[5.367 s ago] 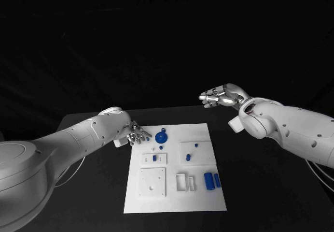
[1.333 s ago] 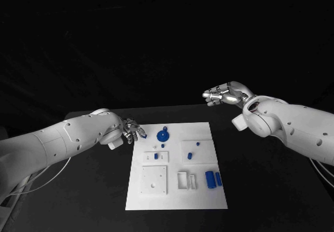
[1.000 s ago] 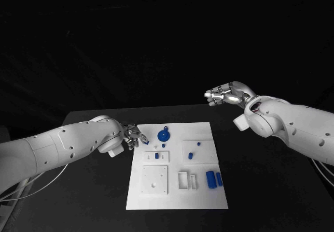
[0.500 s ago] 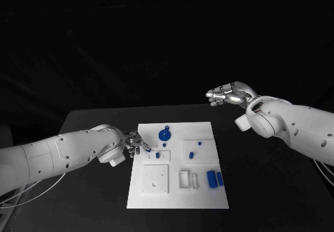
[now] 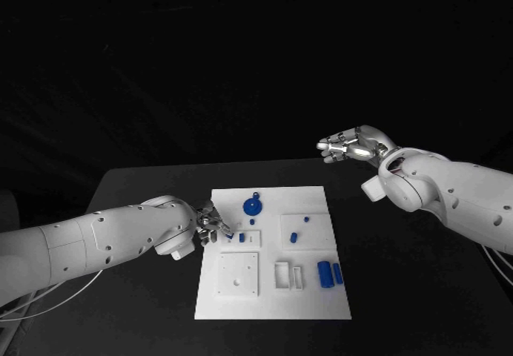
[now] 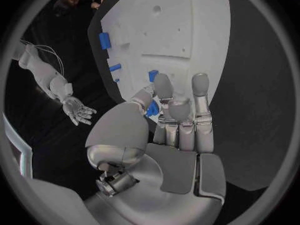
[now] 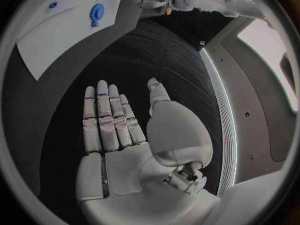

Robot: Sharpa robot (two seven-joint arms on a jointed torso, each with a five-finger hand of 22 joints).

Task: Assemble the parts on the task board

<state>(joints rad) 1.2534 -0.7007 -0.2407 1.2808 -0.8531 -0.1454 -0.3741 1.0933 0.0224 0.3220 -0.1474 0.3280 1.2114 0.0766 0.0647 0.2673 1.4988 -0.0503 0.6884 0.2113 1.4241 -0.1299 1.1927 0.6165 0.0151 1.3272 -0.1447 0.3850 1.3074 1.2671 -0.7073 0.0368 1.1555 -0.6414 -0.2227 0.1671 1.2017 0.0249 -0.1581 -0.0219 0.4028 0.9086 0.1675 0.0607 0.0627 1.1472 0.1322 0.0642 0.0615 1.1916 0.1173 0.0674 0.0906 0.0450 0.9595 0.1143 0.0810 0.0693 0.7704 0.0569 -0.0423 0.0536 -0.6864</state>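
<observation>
White against the black table [image 5: 128,185], the task board [image 5: 267,300] lies at the table's middle as the robot's left hand [image 5: 210,225] reaches over the board's left edge, pinching a small blue part [image 6: 152,108] between thumb and fingers, just beside a blue peg [image 5: 242,237] standing in a raised block there. A blue disc [image 5: 252,205] sits near the board's far edge; two blue cylinders [image 5: 329,274] lie side by side toward its near right corner. The right hand [image 5: 350,145] hovers beyond the table's far right corner, well apart from the board, fingers extended and holding nothing
</observation>
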